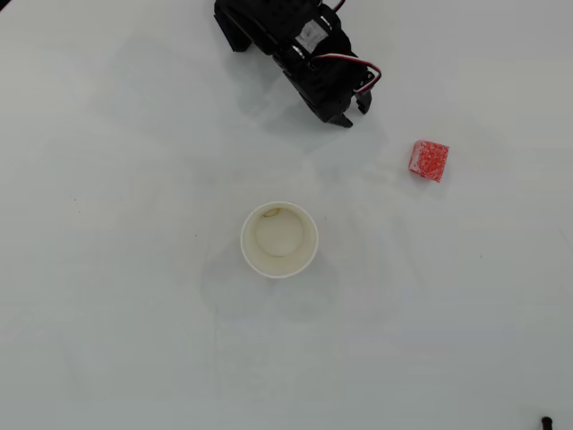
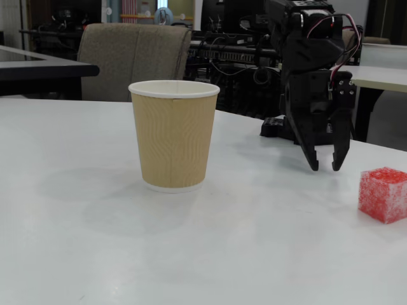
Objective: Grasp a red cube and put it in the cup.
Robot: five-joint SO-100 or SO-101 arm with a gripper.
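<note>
The red cube (image 1: pixel 429 159) with its speckled pinkish surface lies on the white table, to the right of the cup; it also shows in the fixed view (image 2: pixel 382 194) at the right edge. The paper cup (image 1: pixel 243 242) stands upright near the table's middle, its inside pale and empty; its outer wall looks tan and ribbed in the fixed view (image 2: pixel 173 140). My black gripper (image 1: pixel 354 114) points down just above the table, between cup and cube and behind both in the fixed view (image 2: pixel 325 166). Its jaws stand slightly apart and hold nothing.
A grey chair (image 2: pixel 133 60) and a dark desk (image 2: pixel 44 67) stand behind the table, with cluttered equipment beyond. A small black object (image 1: pixel 546 421) sits at the bottom right edge of the overhead view.
</note>
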